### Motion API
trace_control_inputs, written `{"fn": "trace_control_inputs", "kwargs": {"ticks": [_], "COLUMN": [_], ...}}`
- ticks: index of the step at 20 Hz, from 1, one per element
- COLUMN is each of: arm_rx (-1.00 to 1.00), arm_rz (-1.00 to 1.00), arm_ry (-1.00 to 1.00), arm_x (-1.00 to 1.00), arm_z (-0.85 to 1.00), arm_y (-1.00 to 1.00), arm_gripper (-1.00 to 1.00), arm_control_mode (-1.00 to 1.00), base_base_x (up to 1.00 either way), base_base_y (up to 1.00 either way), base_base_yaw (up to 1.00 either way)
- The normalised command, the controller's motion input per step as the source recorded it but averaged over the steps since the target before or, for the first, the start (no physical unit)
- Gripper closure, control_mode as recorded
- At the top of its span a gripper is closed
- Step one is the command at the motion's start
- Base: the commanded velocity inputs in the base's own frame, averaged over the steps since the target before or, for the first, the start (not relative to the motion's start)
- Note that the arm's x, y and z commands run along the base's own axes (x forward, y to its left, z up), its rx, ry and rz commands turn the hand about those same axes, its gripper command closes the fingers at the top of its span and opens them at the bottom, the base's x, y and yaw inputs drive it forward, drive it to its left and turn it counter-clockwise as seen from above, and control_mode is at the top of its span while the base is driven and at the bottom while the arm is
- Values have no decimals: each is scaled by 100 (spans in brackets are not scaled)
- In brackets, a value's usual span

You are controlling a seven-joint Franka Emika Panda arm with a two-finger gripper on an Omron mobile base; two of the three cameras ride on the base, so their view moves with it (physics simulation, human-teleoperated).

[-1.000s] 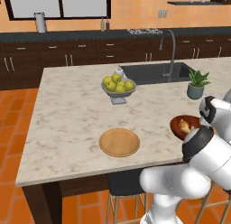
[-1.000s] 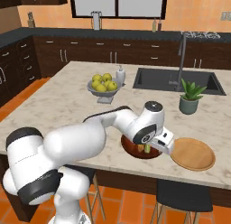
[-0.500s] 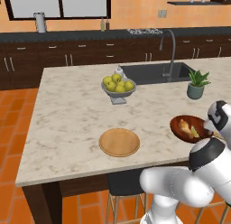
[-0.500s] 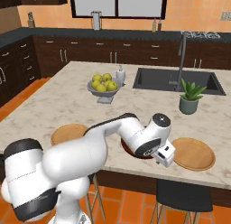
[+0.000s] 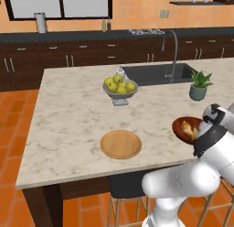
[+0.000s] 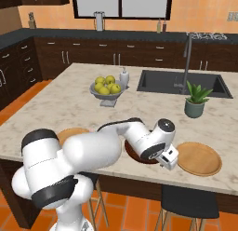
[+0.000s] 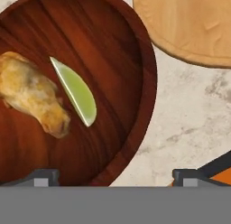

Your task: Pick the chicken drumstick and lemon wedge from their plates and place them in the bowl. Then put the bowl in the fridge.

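Reddish-brown and glossy, the bowl [image 7: 67, 83] sat on the marble surface [image 5: 73, 116] with the chicken drumstick [image 7: 31, 99] and the lemon wedge [image 7: 74, 90] lying side by side inside it, touching. Just beside the bowl lay a tan plate [image 7: 189, 24]. Above the bowl's rim hung the gripper [image 7: 115, 175], its fingers spread wide and holding nothing.

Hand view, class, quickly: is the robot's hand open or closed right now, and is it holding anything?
Hand: open and holding nothing; its fingertips stand wide apart over the bowl's near rim.
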Motion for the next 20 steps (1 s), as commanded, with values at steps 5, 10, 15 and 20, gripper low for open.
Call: {"fn": "trace_control_inputs", "kwargs": {"ticks": [5, 10, 15, 20], "arm_rx": [10, 3, 0, 0], "arm_rz": [-3, -7, -8, -3], "arm_ry": [0, 1, 0, 0], "arm_x": [11, 24, 30, 25], "arm_z": [-27, -28, -14, 0], "arm_y": [-10, 0, 0, 0], "arm_gripper": [-100, -100, 100, 100], "arm_control_mode": [-100, -100, -100, -100], "base_base_x": [0, 0, 0, 0], "base_base_y": [0, 0, 0, 0], "base_base_yaw": [0, 0, 0, 0]}}
